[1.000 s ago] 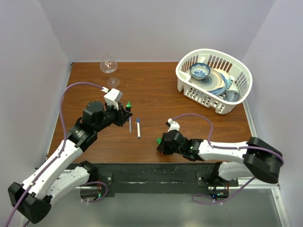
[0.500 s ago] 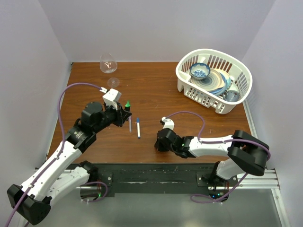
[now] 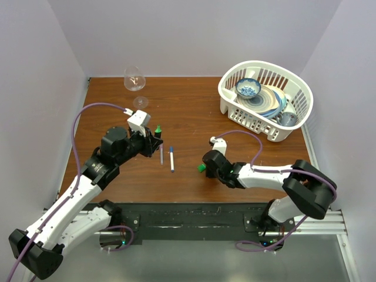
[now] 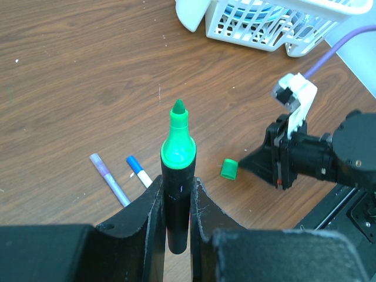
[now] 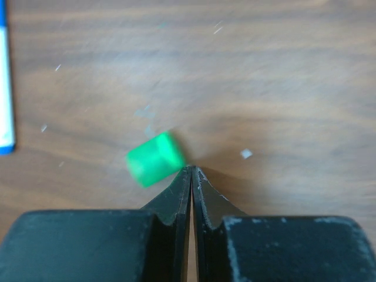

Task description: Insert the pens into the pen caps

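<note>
Since a second ago the right hand (image 5: 192, 174) has shifted right; shut and empty, with the green cap (image 5: 154, 158) loose on the bench (image 3: 194, 111) at its fingertips. Two thin pens (image 3: 171, 160) lie nearby; the left hand (image 4: 175, 197) clamps the black marker (image 4: 177, 150), green tip outward.

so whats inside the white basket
The white basket holds a small blue-patterned bowl, a stack of plates beside it, and a greyish cup-like piece at its near right corner. Whatever lies under the plates is covered.
</note>
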Controlling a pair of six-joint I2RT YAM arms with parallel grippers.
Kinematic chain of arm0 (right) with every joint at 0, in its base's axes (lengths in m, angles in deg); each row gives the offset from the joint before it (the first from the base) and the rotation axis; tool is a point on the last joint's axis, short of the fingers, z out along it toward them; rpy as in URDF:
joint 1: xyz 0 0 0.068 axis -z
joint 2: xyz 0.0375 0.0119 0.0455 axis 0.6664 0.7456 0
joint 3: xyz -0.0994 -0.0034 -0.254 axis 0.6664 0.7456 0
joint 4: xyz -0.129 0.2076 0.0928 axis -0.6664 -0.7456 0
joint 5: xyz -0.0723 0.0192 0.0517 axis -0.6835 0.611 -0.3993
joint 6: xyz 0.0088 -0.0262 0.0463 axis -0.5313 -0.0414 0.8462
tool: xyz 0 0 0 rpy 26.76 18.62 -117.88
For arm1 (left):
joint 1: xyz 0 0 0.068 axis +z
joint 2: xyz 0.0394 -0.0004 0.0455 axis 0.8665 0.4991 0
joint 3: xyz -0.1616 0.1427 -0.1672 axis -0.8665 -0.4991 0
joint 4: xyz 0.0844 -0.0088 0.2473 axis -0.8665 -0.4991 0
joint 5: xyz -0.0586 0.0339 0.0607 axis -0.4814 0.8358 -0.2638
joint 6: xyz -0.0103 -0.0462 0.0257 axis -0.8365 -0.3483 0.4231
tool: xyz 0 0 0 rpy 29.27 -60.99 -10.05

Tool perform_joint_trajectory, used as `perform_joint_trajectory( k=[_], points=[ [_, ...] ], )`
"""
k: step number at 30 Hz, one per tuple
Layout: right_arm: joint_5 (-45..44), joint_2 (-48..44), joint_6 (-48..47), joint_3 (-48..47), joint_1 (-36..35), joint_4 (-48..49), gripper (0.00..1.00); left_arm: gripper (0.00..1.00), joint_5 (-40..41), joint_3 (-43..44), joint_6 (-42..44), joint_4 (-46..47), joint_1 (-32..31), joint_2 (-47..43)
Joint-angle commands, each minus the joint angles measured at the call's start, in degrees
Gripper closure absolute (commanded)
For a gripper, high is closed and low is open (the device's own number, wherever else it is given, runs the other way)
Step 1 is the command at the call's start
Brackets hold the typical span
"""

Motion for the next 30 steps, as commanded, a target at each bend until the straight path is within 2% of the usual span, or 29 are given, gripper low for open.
perform_joint_trajectory(
  k=[1,3,6,7,11,15,21,23,30],
  points=[
    [-2.68,-2.49,-4.29,-2.05,2.05,0.60,0.90,1.00,0.72,-0.37,1.24,0.72,0.20,-0.58],
    [-2.07,-3.11,-2.98,-3.63,2.14,-1.33,0.86,1.00,0.89,-0.37,1.24,0.72,0.20,-0.84],
    [-1.37,-4.16,3.84,-6.62,2.14,-9.38,0.65,1.00,0.89,-0.46,1.16,0.72,0.20,-1.02],
    [-1.45,-4.25,5.88,-7.67,2.06,-11.87,0.54,1.00,0.89,-0.46,1.16,0.72,0.11,-1.10],
    [-4.26,-3.64,17.75,-14.69,2.06,-25.31,0.39,1.00,0.98,-0.37,1.16,0.63,0.11,-1.54],
    [-4.71,-0.13,31.44,-20.59,2.14,-38.83,0.37,1.00,0.72,-0.55,1.07,0.81,0.11,-2.51],
    [-5.41,7.85,46.74,-30.52,2.14,-54.48,0.45,1.00,-0.07,-0.90,0.89,1.24,0.11,-3.65],
    [-5.06,10.33,48.96,-34.20,2.14,-58.36,0.46,1.00,-0.42,-0.81,0.89,1.24,0.11,-3.74],
    [-4.36,15.87,51.87,-36.95,2.14,-55.75,0.44,1.00,-1.30,-0.90,0.98,1.60,0.11,-4.27]
  ],
)
